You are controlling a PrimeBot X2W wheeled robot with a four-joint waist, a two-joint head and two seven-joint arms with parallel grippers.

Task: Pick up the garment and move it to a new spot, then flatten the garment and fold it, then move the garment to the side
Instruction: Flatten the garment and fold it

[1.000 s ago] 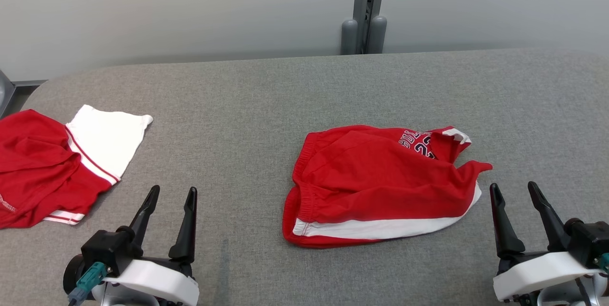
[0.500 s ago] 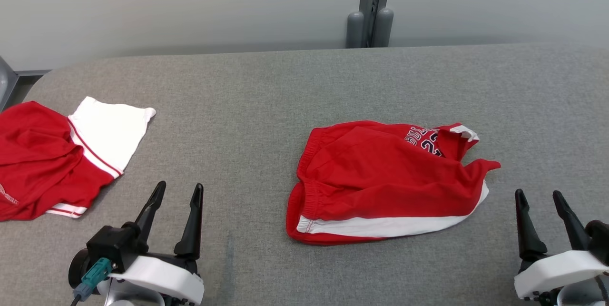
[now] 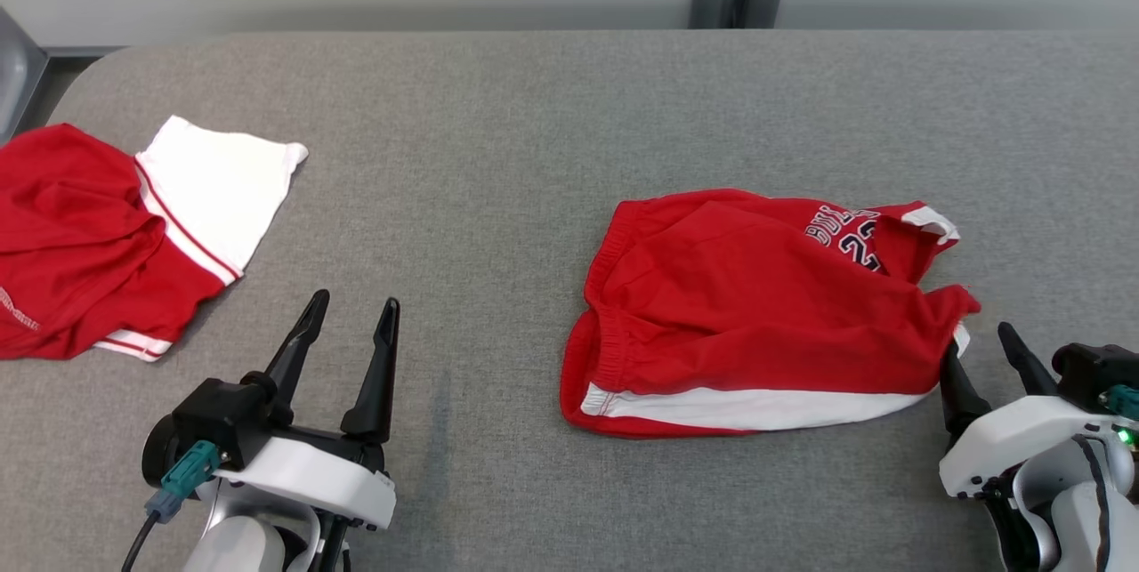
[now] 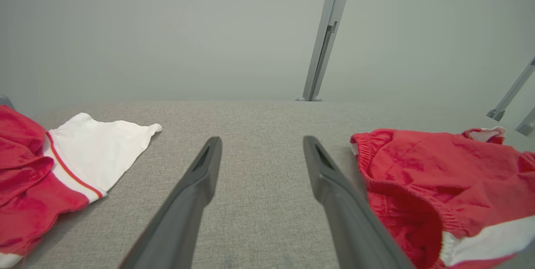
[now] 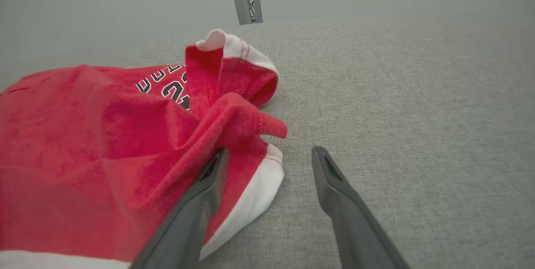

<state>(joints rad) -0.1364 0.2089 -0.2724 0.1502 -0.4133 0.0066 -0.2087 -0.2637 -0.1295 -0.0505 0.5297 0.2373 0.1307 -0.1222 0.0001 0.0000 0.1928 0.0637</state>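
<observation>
My right pincer (image 3: pixel 973 342) has slid in and now stands spread wide at the near right corner of the red shorts (image 3: pixel 756 314): 1 finger against the white hem, the other over bare table (image 3: pixel 498 154). Nothing gripped yet, so I judge the pickup is about to start. My left pincer (image 3: pixel 355 298) hangs spread and empty, well left of the shorts. My head has tipped down too, so the shorts only look shifted. Further left, a 2nd red-and-white garment (image 3: pixel 107 234) lies apart.
</observation>
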